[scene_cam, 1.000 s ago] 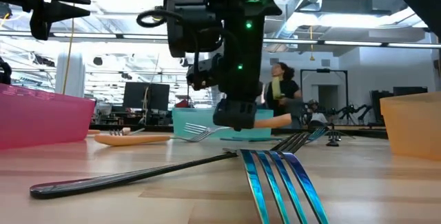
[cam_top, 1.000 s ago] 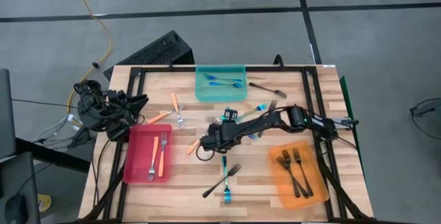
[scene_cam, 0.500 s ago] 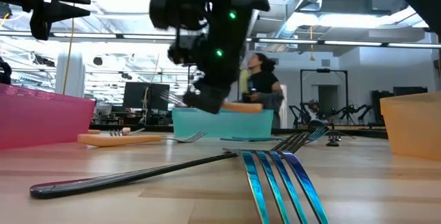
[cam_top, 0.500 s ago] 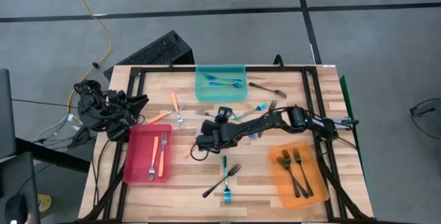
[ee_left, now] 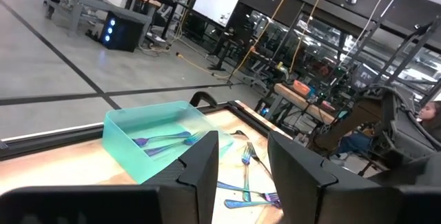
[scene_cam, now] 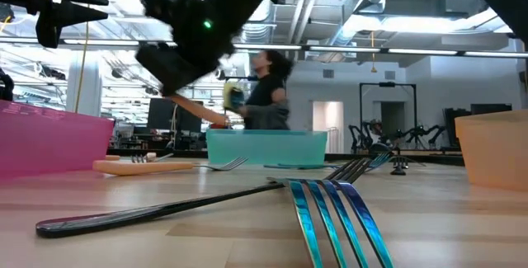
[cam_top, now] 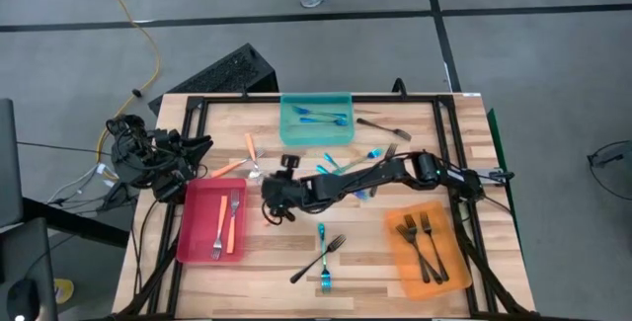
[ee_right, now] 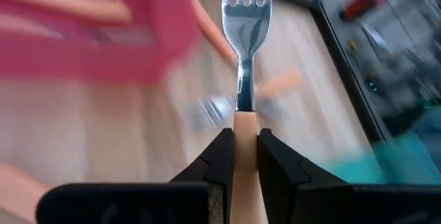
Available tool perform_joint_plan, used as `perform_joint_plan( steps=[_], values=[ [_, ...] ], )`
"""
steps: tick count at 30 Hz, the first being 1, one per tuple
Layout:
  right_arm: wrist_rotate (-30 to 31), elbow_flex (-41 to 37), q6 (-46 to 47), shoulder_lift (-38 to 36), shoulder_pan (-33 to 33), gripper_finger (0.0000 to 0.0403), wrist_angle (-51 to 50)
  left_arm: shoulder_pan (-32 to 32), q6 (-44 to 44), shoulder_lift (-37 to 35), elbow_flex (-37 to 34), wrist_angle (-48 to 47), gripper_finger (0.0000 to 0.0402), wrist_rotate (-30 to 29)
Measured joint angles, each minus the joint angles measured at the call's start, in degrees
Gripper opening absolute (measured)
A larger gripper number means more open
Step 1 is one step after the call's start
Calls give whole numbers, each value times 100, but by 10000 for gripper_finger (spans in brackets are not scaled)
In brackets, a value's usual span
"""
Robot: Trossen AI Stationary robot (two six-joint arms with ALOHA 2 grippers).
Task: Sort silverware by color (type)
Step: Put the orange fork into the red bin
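My right gripper [cam_top: 270, 200] reaches over the table's middle left, just right of the red tray [cam_top: 190, 224], shut on an orange-handled fork [ee_right: 246, 17] whose silver tines point toward that tray. In the low view the right gripper [scene_cam: 177, 54] hangs high with the orange handle [scene_cam: 202, 113] below it. My left gripper [ee_left: 241, 162] is open and waits over the table's left side. Two orange forks [cam_top: 227, 224] lie in the red tray, blue forks [cam_top: 321, 117] in the teal tray, dark forks [cam_top: 420, 240] in the orange tray. My right gripper pinches the fork's orange handle [ee_right: 244, 124] between its two fingers [ee_right: 222, 148], close behind the silver neck. The fingers lie along the fork, so the tines stick out ahead of them. The fork is lifted clear of the table, with its handle slanting in the low view.
Loose on the wood lie two orange forks [cam_top: 249, 155] near the red tray's far end, a blue fork [cam_top: 322, 258] crossed by a dark one [cam_top: 318, 259] near the front, blue forks [cam_top: 370, 153] and a dark fork [cam_top: 380, 124] near the teal tray. A person walks behind the table.
My right gripper has travelled toward the table's left, toward the red tray, and has risen, carrying the orange-handled fork clear of the table. The left arm has kept still.
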Motion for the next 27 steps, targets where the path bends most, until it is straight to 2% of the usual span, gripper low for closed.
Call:
perform_joint_plan(
  steps=[6, 11, 15, 22, 27],
  values=[
    [-831, 1, -1029, 0, 135, 73, 1366, 0, -1, -1, 0, -1, 112, 0],
    [-2144, 1, -2322, 0, 200, 73, 2235, -2, -4, 0, 0, -4, 112, 2],
    [-3158, 3, -2909, 10, 169, 73, 2667, 0, -7, 0, 0, -4, 112, 2],
    [-4881, 3, -2990, 17, -202, 73, 3319, -2, 3, 0, 0, -17, 112, 2],
    [-5633, 3, -2560, 20, -436, 73, 3915, -1, 23, 0, 0, -62, 112, 2]
  ],
)
